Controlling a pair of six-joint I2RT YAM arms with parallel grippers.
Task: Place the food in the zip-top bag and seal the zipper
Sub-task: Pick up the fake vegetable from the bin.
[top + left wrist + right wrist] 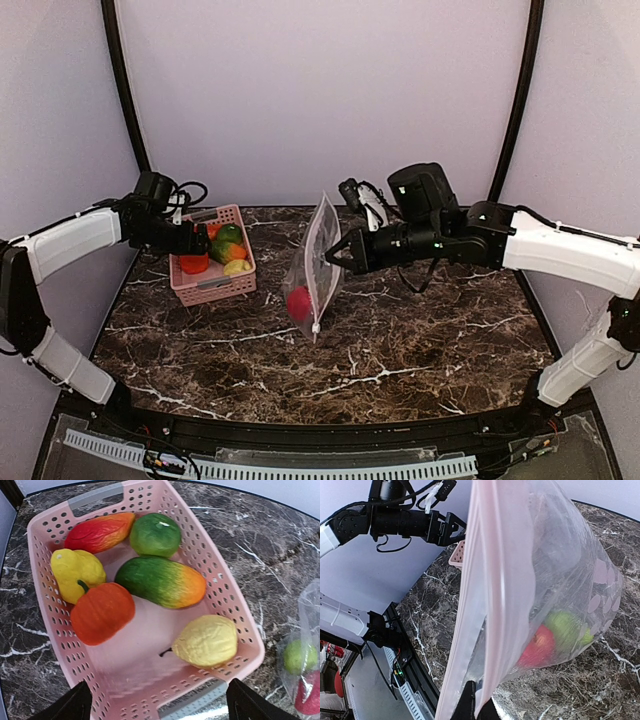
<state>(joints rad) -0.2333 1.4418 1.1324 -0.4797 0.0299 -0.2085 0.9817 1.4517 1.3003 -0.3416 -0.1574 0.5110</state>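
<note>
On the table, top view: the bag (322, 250) stands on edge near the middle of the table (420, 345), with a red fruit (298, 303) low inside it.
right pincer (335, 255): at the bag's 3 o'clock, clamped on its edge.
basket (205, 290): at the bag's 9 o'clock, apart from it, holding food (228, 245).
left pincer (200, 240): over the basket.
left wrist view: the left pincer's fingers are spread wide above the basket's 6 o'clock rim. Six food pieces lie inside: red, green, yellow, orange, green-orange and pale yellow. The bag shows at 4 o'clock with a green fruit (300, 656) and the red fruit.
right wrist view: the right pincer at 6 o'clock is closed on the bag's edge at the pink zipper (495, 580). The red fruit and green fruit touch at the bag's bottom, 4 o'clock. The left arm (405, 522) is at 11 o'clock.
</note>
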